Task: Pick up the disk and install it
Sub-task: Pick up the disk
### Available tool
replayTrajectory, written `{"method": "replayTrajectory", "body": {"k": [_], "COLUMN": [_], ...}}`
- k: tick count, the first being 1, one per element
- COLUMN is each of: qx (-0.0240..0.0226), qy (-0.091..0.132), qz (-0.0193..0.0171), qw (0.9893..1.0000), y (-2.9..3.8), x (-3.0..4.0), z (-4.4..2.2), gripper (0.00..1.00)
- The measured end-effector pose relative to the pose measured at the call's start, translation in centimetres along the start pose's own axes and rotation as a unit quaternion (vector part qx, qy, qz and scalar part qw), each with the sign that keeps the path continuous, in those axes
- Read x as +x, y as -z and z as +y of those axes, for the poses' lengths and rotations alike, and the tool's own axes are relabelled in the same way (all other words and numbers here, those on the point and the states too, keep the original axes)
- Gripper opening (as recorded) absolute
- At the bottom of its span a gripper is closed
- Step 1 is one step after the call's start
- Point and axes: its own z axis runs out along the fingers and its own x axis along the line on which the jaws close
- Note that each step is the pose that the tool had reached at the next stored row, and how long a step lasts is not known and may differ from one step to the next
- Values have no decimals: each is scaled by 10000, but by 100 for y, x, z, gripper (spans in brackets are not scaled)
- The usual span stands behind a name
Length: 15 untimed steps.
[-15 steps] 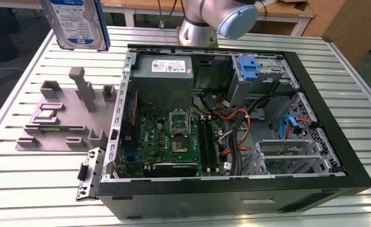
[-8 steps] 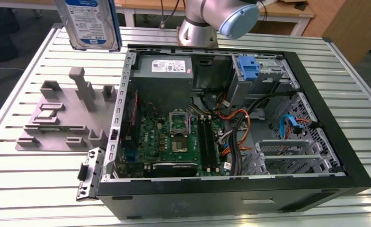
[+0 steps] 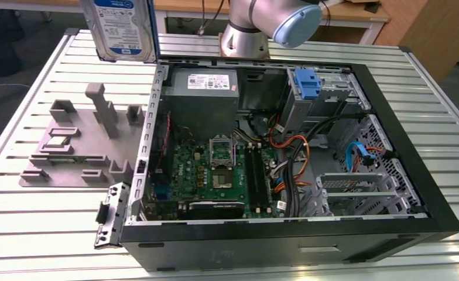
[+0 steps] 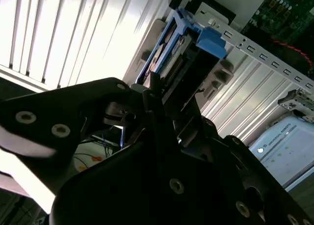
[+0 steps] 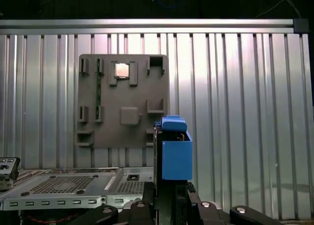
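Note:
The disk [image 3: 124, 29], a silver-grey drive with a blue-and-white label and blue rails, hangs upright in the air at the top of the exterior view's left. It is above the slatted table, just outside the open computer case [image 3: 417, 175]. In both wrist views my gripper [image 4: 164, 95] is shut on the disk [image 4: 179, 53], black fingers [image 4: 154, 105] pressing its sides. Edge-on in the first wrist view, the disk's blue carrier [image 5: 174, 154] stands out from the gripper [image 5: 169, 200], above the grey fixture plate [image 5: 122, 100].
The case lies open with a motherboard [image 3: 213, 170], a grey power supply [image 3: 202, 82] and a blue bracket [image 3: 308, 82] in the drive bay at the back. A grey fixture plate [image 3: 73, 146] holding a chip [image 3: 58, 140] lies left of it. The arm's base [image 3: 253, 23] stands behind.

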Motion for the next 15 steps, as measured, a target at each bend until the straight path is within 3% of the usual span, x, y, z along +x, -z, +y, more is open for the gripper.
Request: {"method": "replayTrajectory", "body": {"k": [8,10,12,15], "qx": [-3,-5,-7,-11], "qy": [0,1,0,0], "qz": [-2,-3,-3,-3], "qw": [10000,10000,10000,10000], "y": [172,185,186,191], "x": [-8,-8,-9,-13], "z": [2,-5,-33,-133], "gripper": [35,35,35,35]}}
